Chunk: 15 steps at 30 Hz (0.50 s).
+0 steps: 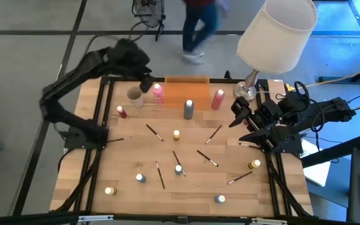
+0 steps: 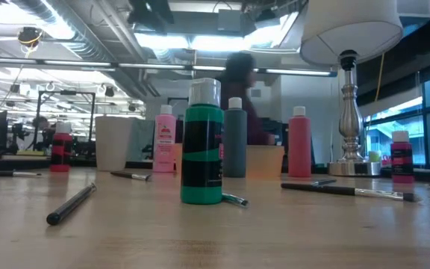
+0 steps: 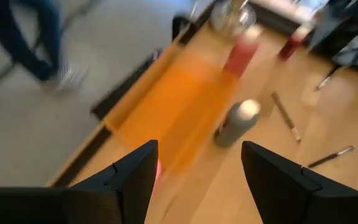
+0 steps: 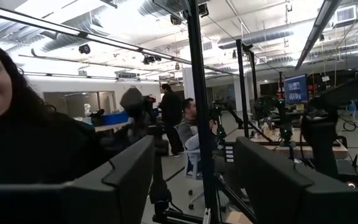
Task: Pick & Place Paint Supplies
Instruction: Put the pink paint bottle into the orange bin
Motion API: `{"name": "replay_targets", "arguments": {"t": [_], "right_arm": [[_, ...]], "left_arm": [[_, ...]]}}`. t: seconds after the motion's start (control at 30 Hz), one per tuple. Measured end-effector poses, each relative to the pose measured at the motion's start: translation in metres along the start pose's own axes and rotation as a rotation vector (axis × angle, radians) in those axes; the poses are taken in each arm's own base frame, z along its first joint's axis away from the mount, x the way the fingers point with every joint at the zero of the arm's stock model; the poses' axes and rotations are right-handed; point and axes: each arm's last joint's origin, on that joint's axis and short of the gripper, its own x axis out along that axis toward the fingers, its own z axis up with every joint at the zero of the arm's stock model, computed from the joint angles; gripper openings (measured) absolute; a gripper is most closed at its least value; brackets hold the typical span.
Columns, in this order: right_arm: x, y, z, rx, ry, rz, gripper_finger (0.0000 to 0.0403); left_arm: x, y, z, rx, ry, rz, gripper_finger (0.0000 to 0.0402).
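Paint supplies lie scattered on the desk (image 1: pixel 186 187) around the orange tray (image 1: pixel 186 92): the left claw (image 1: pixel 146 84), spread and holding nothing, hovers beside the tray's left end above a pink bottle (image 1: pixel 158 93); the grey bottle (image 1: pixel 188 109) stands just in front of the tray. The right claw (image 1: pixel 235 111), spread and holding nothing, hangs right of the tray. No label writing is legible.

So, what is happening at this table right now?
Nothing is held at this moment. The left pincer is open above the far edge, near the pink bottle and the orange tray. The right pincer is open too, raised at the right side by the lamp. Brushes and small pots lie scattered over the table.
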Motion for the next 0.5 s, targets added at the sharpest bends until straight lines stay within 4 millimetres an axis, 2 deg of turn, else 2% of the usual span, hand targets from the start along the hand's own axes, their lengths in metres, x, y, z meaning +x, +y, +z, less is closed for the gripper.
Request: {"name": "replay_targets", "arguments": {"t": [0.17,0.3,0.4,0.5], "right_arm": [[0.0,0.001,0.002,-0.003,-0.022,0.005,0.0227],[0.0,0.0,0.001,0.007,-0.013,0.003,0.0227],[0.0,0.0,-0.001,0.014,0.01,0.0,0.0227],[0.0,-0.001,-0.005,0.023,0.05,-0.006,0.0227]], "left_arm": [[0.049,0.023,0.007,-0.162,0.153,0.004,0.0228],[0.081,0.034,0.006,-0.207,0.232,0.03,0.0228],[0.1,0.039,0.004,-0.288,0.286,0.051,0.0228],[0.111,0.041,0.001,-0.365,0.327,0.071,0.0228]]}}
